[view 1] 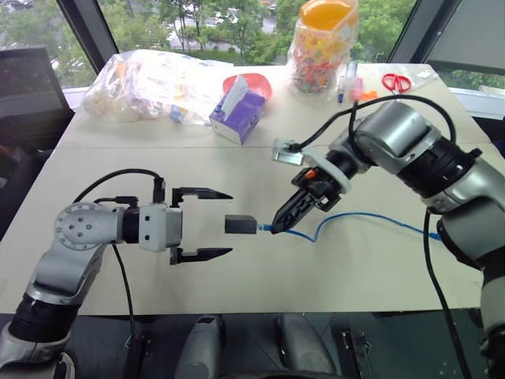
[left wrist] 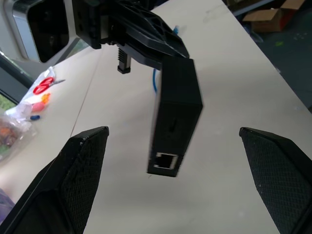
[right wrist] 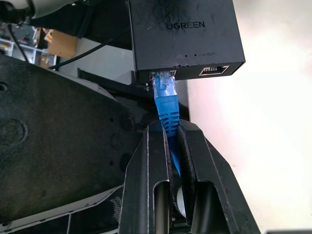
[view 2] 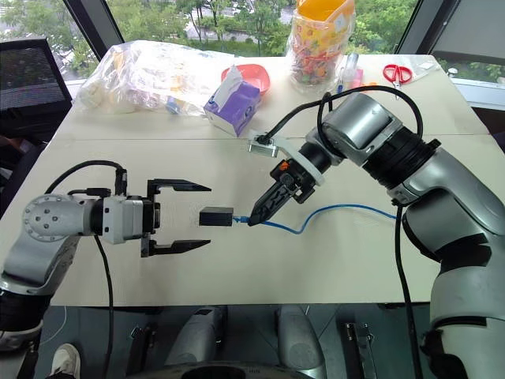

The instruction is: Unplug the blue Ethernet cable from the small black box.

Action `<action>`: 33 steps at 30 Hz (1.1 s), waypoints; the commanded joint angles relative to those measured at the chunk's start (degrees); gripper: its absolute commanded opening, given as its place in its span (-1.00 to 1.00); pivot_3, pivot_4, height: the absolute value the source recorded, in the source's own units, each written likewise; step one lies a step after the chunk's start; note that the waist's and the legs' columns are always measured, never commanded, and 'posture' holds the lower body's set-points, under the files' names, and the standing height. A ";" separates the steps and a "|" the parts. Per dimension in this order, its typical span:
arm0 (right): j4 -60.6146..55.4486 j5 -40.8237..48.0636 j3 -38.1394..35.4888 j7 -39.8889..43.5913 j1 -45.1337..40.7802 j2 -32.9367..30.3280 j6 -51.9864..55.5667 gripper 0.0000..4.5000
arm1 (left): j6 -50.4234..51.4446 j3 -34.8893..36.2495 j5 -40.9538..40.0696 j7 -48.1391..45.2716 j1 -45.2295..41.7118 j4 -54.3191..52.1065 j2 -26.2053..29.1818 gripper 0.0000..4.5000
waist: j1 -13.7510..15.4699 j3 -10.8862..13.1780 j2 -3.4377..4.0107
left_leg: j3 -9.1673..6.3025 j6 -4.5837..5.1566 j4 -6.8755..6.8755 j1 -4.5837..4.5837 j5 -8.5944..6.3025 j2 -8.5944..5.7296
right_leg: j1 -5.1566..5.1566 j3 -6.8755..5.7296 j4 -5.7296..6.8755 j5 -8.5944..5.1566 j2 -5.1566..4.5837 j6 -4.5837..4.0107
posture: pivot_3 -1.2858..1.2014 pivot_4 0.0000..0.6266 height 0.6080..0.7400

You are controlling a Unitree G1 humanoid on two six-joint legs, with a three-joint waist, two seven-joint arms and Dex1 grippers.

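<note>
The small black box (right wrist: 187,34) bears the brand "UGREEN" in faint raised letters on its top face.

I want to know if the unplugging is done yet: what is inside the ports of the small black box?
One port of the small black box holds the blue Ethernet cable's clear plug; the port beside it is empty. The plug's tip is hidden inside.

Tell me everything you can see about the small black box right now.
The small matte black plastic box is squarish, printed UGREEN, with one empty port facing the open left gripper and two ports on its opposite side. One of those holds the clear plug of the thin blue Ethernet cable; the other is empty. It sits between both grippers above the pale table; the shut right gripper pinches the cable just behind the plug.
</note>
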 commanded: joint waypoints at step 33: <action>-6.71 -2.87 -4.41 0.51 4.44 -0.94 -5.21 -1.00 | 6.06 0.40 -1.69 3.82 2.09 -3.99 -2.67 -0.78 | 0.05 0.00 0.00 | 0.00 0.00 0.01 0.00 0.00 0.00 | 0.01 0.00 0.00 0.00 0.00 0.01 | 0.03 -0.52 1.00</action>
